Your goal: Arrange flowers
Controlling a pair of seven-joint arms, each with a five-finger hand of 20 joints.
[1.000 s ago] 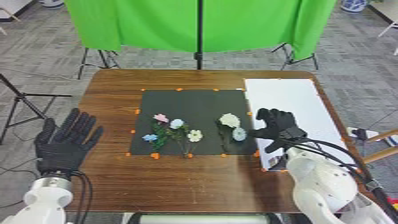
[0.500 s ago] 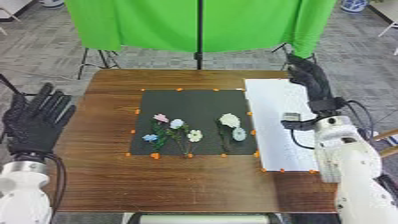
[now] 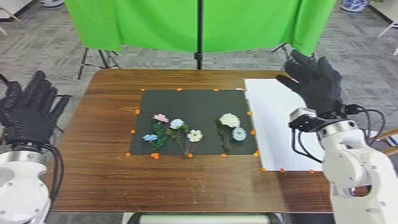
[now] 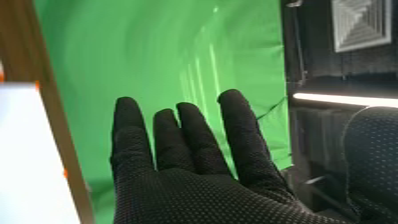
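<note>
In the head view my right hand (image 3: 318,90) is held up over the right side of the white sheet, open, with fingers straight and spread and nothing in it. My left hand (image 3: 28,112) is raised beyond the table's left edge, also open and without anything in it. On the black mat (image 3: 191,105) between them lie flowers: a pink flower (image 3: 161,118), a light blue one (image 3: 177,123), a blue one (image 3: 150,137) and a cream one (image 3: 195,135) on the left, and a white flower (image 3: 229,120) beside a pale blue one (image 3: 239,134) on the right. In the right wrist view my right hand (image 4: 195,200) has its fingers extended.
The white sheet (image 3: 275,110) lies right of the mat on the brown table (image 3: 213,187), with orange markers around both. A green cloth (image 3: 151,25) hangs behind the table; stands rise beside it. In the right wrist view the green cloth (image 4: 133,50) is behind my fingers.
My right hand has moved away from beside the right-hand flowers, to the right and farther forward, and has turned upward. My left hand has shifted left and forward. The flowers lie unmoved.
</note>
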